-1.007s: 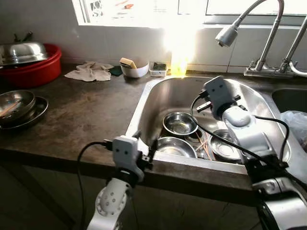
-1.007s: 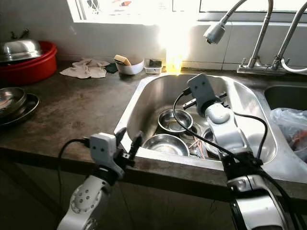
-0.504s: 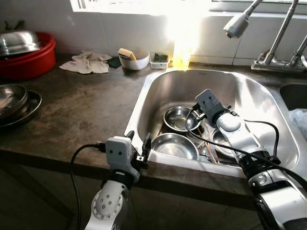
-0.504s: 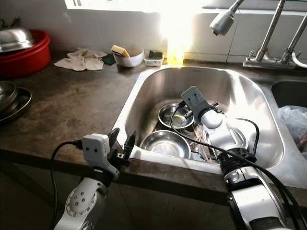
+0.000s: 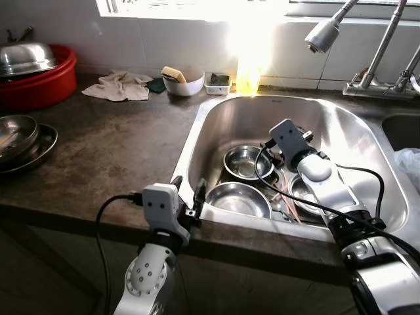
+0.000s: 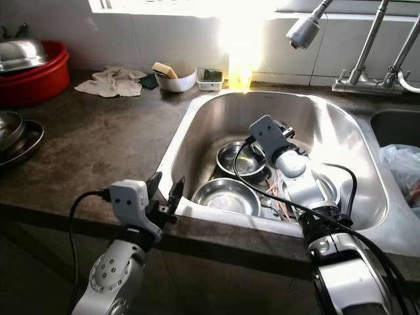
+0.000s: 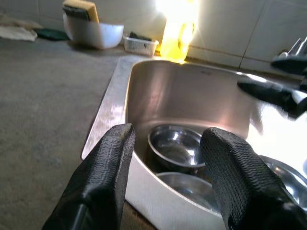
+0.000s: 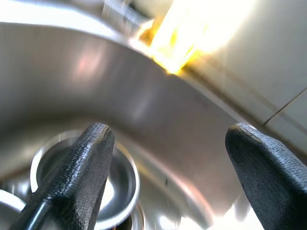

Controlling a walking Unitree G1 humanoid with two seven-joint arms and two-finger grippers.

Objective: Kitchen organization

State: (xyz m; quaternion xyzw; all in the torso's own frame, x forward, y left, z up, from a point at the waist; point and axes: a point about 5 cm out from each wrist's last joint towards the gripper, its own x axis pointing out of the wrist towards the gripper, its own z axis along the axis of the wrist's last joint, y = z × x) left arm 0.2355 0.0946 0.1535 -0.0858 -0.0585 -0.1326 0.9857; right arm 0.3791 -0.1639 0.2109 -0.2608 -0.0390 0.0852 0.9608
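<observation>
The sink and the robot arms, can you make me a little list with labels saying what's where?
sink: stainless steel sink set in the dark countertop
in sink: round steel bowls, one at the back, one at the front
right gripper: open, inside the sink above the bowls
left gripper: open, at the sink's front edge
far counter: red plastic basin

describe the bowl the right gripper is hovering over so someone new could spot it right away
Start at the stainless sink set in the dark countertop. Several steel bowls sit on its floor, and the one meant is the small round steel bowl nearest the back wall, just ahead of the open right gripper. Unlike the wider bowl by the front rim, it is deeper and narrower.
</observation>
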